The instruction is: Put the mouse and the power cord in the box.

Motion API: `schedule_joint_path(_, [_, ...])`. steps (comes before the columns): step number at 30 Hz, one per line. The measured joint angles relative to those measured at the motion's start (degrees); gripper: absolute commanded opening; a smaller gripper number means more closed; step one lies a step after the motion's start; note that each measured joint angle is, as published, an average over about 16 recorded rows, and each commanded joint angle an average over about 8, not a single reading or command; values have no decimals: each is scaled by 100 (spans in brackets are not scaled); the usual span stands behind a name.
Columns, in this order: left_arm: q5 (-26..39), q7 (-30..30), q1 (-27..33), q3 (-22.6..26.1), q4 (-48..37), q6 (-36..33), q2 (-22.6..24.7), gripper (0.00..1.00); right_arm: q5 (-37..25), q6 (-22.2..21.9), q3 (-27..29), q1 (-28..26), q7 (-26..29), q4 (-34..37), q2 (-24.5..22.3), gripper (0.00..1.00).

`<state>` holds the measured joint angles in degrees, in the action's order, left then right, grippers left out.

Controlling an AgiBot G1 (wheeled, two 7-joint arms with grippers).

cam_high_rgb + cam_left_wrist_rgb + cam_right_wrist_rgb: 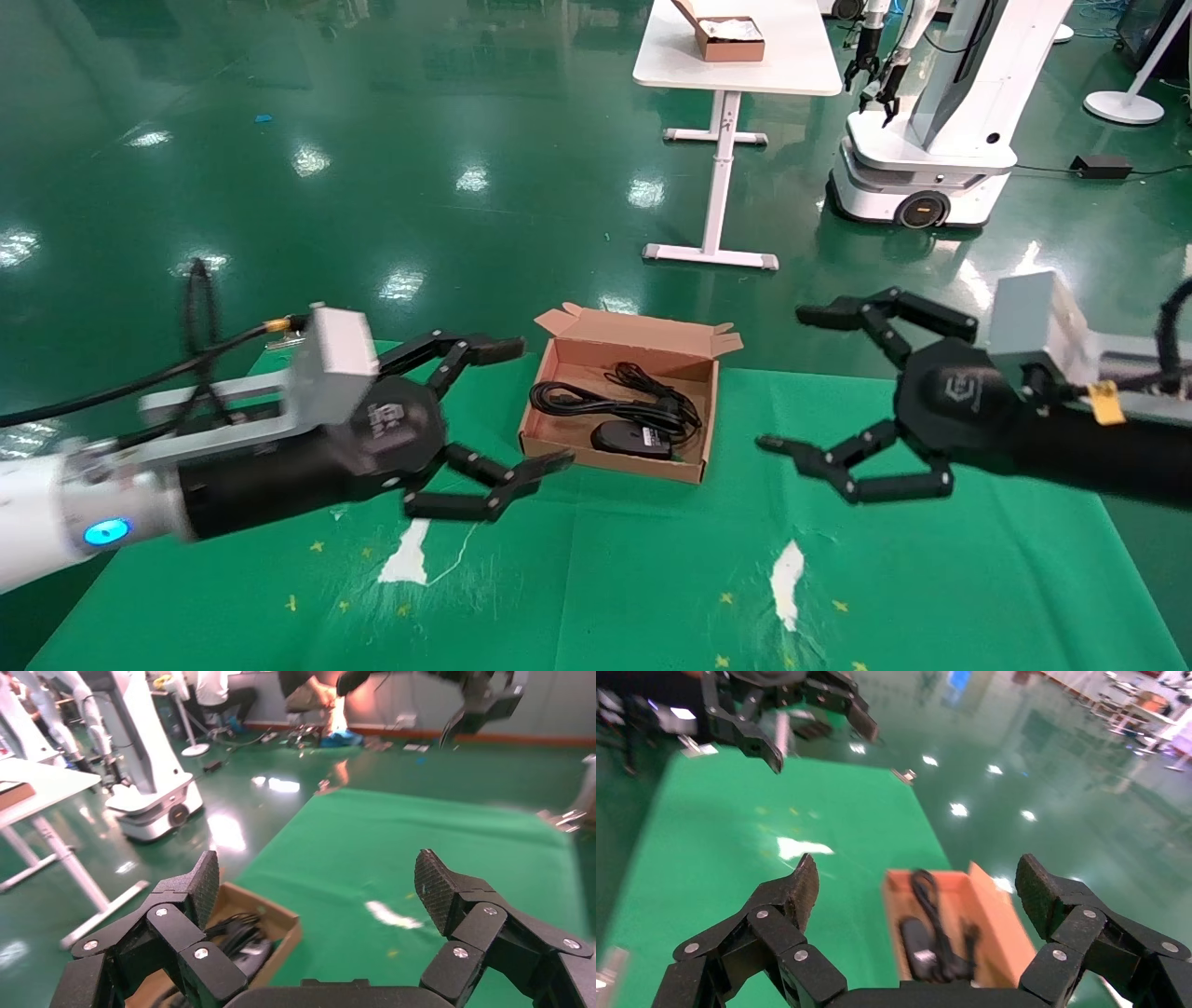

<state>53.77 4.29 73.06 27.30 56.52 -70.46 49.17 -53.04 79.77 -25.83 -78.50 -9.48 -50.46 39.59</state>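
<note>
The brown cardboard box [556,375] sits open on the green table, its flap lid standing at the back. Inside lie the black mouse [631,438] near the front wall and the looped black power cord [596,403] behind it. In the right wrist view the box [996,918], mouse [917,941] and power cord [926,896] show between the fingers. My left gripper [526,405] hovers open just left of the box, empty. My right gripper [792,382] hangs open to the right of the box, empty. The left wrist view catches a corner of the box [281,927].
A green cloth [652,578] with white scuffs covers the table. Beyond it stand a white table [736,56] bearing a small brown box [731,39] and another white robot [931,140] on the green floor.
</note>
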Motion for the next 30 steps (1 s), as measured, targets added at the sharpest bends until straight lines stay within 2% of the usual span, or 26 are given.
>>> schedule_joint_path(18, [-1045, -1311, -1008, -988, 1505, -1342, -1245, 100, 964, 513, 846, 1461, 1732, -1996, -393, 100])
schedule_joint_path(24, [-1226, -1520, -1179, -1155, 1767, -1575, -1459, 100, 1151, 613, 1008, 1737, 2032, -2371, -469, 100])
schedule_joint_path(30, [-1270, -1563, -1219, -1194, 1830, -1630, -1509, 100, 1207, 641, 1055, 1815, 2106, -2475, -491, 100])
